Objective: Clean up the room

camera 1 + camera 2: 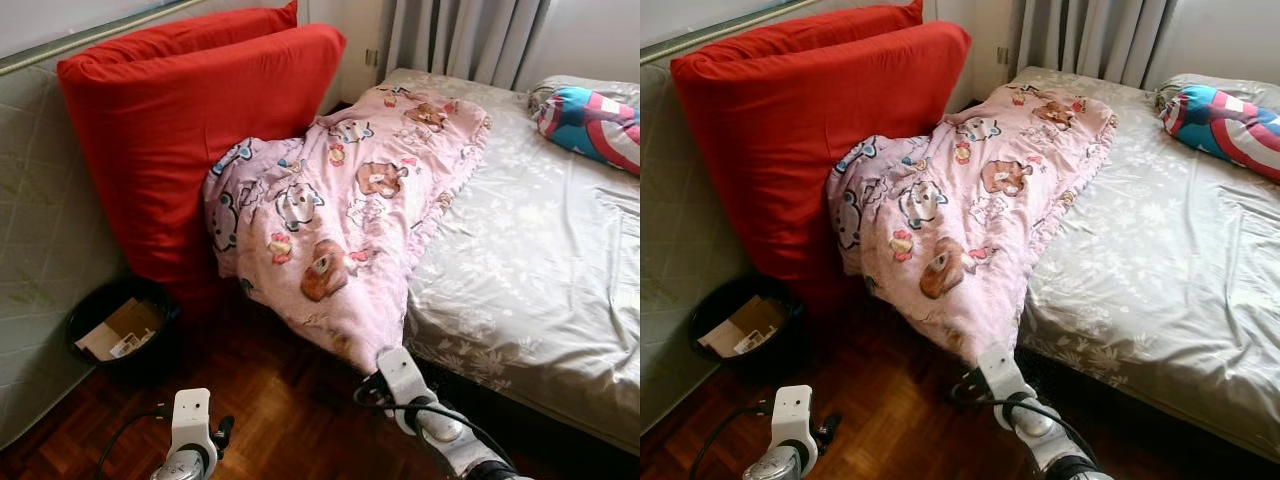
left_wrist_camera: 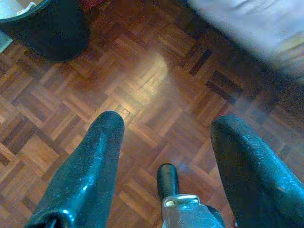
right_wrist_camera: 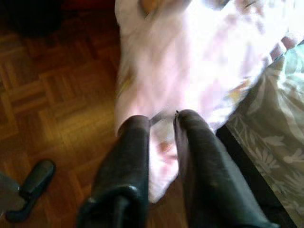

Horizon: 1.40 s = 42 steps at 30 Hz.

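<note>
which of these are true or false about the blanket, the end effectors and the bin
1. The right end effector is shut on the lower corner of the pink blanket. True.
2. The blanket lies folded flat on the bed. False: it drapes off the bed's edge toward the wooden floor and bunches against the red cushions.
3. The left end effector is open above the floor. True.
4. The black bin sits on the bed. False: it stands on the floor beside the cushions, with cardboard inside.
</note>
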{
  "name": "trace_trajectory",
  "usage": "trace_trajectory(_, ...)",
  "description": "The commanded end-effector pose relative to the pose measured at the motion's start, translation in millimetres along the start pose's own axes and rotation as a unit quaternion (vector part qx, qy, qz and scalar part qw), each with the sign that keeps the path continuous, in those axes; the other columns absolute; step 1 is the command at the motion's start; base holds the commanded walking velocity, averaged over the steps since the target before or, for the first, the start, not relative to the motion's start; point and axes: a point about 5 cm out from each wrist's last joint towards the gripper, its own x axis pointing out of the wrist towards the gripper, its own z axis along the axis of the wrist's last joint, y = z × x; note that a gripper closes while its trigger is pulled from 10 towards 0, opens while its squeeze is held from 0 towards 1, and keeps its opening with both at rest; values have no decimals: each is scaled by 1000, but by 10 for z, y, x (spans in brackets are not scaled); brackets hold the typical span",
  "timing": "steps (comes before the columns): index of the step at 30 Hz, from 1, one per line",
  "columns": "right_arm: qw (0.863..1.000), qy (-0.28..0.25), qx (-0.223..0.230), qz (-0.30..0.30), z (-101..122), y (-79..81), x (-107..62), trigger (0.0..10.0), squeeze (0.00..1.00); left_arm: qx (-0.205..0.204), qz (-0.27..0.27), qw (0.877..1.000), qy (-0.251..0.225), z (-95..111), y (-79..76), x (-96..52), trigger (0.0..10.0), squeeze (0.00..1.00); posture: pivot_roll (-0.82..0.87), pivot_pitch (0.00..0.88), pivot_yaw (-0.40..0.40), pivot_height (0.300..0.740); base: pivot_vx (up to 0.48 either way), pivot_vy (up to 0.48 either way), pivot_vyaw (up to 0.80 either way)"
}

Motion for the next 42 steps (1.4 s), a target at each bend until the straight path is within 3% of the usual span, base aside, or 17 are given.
trace_trajectory(1, 1000, 12, -15, 7, -33, 21, -3, 10000, 1000, 7, -3, 1000, 14, -41, 3, -6, 10000, 0, -52, 61, -7, 740, 0, 0, 0)
trace_trajectory(5, 998, 19, -54, 32, 5, 112, 25, 10000, 1000, 9, -4, 1000, 16, -46, -3, -6, 10000, 0, -52, 61, -8, 740, 0, 0, 0)
trace_trajectory(12, 998, 18, -48, 40, 26, 145, 36, 10000, 992, 12, -6, 1000, 18, -51, -7, -7, 10000, 0, -52, 60, -8, 740, 0, 0, 0)
trace_trajectory(13, 999, 18, -25, 36, 22, 133, 34, 10000, 153, 15, -7, 1000, 18, -52, -11, -7, 10000, 0, -52, 60, -8, 740, 0, 0, 0)
trace_trajectory(14, 999, 17, -8, 32, 20, 124, 33, 10000, 153, 17, -8, 1000, 18, -53, -14, -8, 10000, 0, -53, 59, -8, 740, 0, 0, 0)
trace_trajectory(15, 999, 18, 32, 20, 10, 93, 30, 10000, 0, 19, -9, 1000, 18, -54, -17, -7, 10000, 0, -53, 58, -8, 740, 0, 0, 0)
trace_trajectory(17, 994, 22, 108, -8, -33, 24, 15, 10000, 0, 20, -10, 1000, 19, -54, -22, -7, 10000, 0, -54, 52, -9, 740, 0, 0, 0)
trace_trajectory(18, 994, 22, 108, -8, -33, 24, 15, 10000, 0, 20, -10, 1000, 19, -54, -22, -7, 10000, 0, -54, 52, -9, 740, 0, 0, 0)
trace_trajectory(19, 973, 45, 219, -59, -268, -71, -73, 10000, 0, 21, -11, 1000, 20, -55, -26, -6, 10000, 0, -56, 45, -5, 740, 0, 0, 0)
trace_trajectory(20, 973, 45, 219, -59, -268, -71, -73, 10000, 0, 21, -11, 1000, 20, -55, -26, -6, 10000, 0, -56, 45, -5, 740, 0, 0, 0)
trace_trajectory(21, 945, 76, 301, -103, -541, -133, -192, 10000, 0, 20, -12, 999, 23, -61, -26, -6, 10000, 0, -58, 39, -3, 740, 0, 0, 0)
trace_trajectory(22, 945, 76, 301, -103, -541, -133, -192, 10000, 0, 20, -12, 999, 23, -61, -26, -6, 10000, 0, -58, 39, -3, 740, 0, 0, 0)
trace_trajectory(23, 933, 93, 327, -121, -677, -150, -259, 10000, 0, 18, -12, 999, 26, -66, -22, -7, 10000, 0, -59, 35, -3, 740, 0, 0, 0)
trace_trajectory(30, 919, 115, 350, -144, -882, -162, -373, 10000, 0, 19, -12, 999, 32, -97, -11, -17, 10000, 0, -67, 17, 2, 740, 0, 0, 0)
trace_trajectory(32, 913, 158, 342, -158, -1164, -128, -546, 10000, 0, 19, -14, 999, 47, -165, -5, -37, 10000, 0, -65, 0, 3, 740, 0, 0, 0)
trace_trajectory(38, 906, 191, 342, -162, -1356, -27, -667, 10000, 0, 15, -8, 998, 65, -255, 33, -68, 10000, 0, -69, 0, 10, 740, 0, 0, 0)
trace_trajectory(42, 917, 192, 320, -143, -1313, 25, -625, 10000, 0, 18, -5, 997, 72, -284, 51, -79, 10000, 0, -68, 0, 12, 740, 0, 0, 0)
